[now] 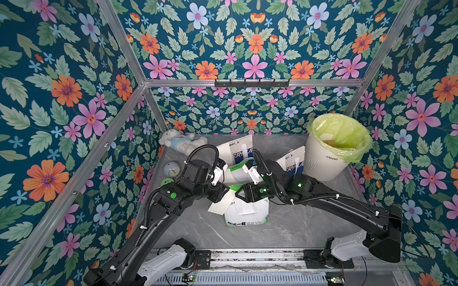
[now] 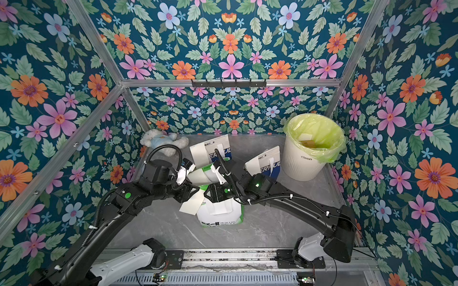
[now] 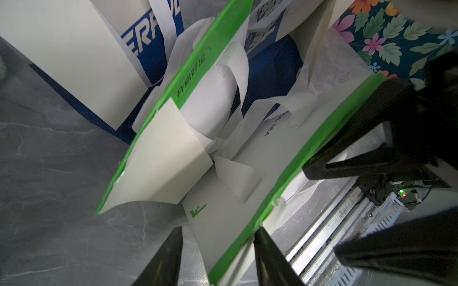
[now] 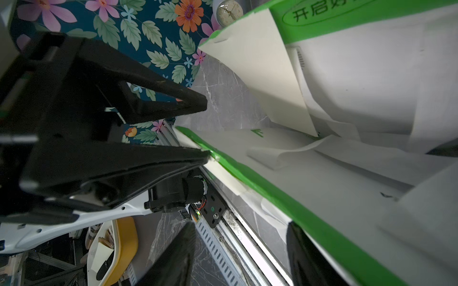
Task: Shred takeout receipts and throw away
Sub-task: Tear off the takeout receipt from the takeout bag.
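Observation:
A white-and-green bag stands mid-table, and a second one lies behind it. One cream receipt hangs outside the standing bag's left rim. Another receipt is stuck at the lying bag's green rim. My left gripper is open and straddles the standing bag's green rim. One finger touches the rim where the hanging receipt starts; the other stands clear of the bag wall. My right gripper is open at the same bag's top, one finger against the rim's outside, nothing between its jaws.
A white bin with a yellow-green liner stands at the back right, paper scraps inside. Two white-and-blue bags stand behind the arms. A teddy bear and a small round clock sit at the back left.

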Action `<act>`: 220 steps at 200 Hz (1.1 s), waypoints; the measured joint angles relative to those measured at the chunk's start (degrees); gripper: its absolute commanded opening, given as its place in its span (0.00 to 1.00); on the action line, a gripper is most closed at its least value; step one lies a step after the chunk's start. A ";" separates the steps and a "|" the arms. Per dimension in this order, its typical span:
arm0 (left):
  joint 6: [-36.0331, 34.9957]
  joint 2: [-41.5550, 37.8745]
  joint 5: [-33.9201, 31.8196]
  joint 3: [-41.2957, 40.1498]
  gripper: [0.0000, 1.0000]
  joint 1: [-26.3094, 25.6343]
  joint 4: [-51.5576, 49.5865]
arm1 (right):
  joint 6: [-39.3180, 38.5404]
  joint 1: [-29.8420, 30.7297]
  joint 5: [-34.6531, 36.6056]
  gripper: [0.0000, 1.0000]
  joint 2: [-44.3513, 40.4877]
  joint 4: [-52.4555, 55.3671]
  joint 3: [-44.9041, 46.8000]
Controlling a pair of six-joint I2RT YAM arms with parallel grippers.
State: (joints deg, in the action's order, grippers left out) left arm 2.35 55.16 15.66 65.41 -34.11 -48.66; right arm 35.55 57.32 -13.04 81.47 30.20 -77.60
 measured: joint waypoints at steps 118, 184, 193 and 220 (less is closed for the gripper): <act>3.08 -3.72 -5.73 3.56 0.75 0.00 -1.77 | -0.02 1.36 1.38 0.58 -0.70 -0.33 1.38; 8.09 -3.69 -11.87 2.99 0.49 0.00 -7.93 | -0.96 1.75 2.03 0.55 1.92 -2.49 0.63; 8.92 -3.69 -12.76 2.40 0.47 0.00 -8.59 | -1.20 1.79 2.58 0.55 2.27 -2.47 0.13; 11.15 -3.80 -14.36 0.26 0.40 0.00 -10.80 | -1.64 1.92 3.23 0.54 2.97 -2.23 -1.18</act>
State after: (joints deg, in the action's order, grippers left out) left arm 13.50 51.35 1.30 65.67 -34.11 -59.46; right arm 33.91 59.24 -9.80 84.44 27.97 -78.78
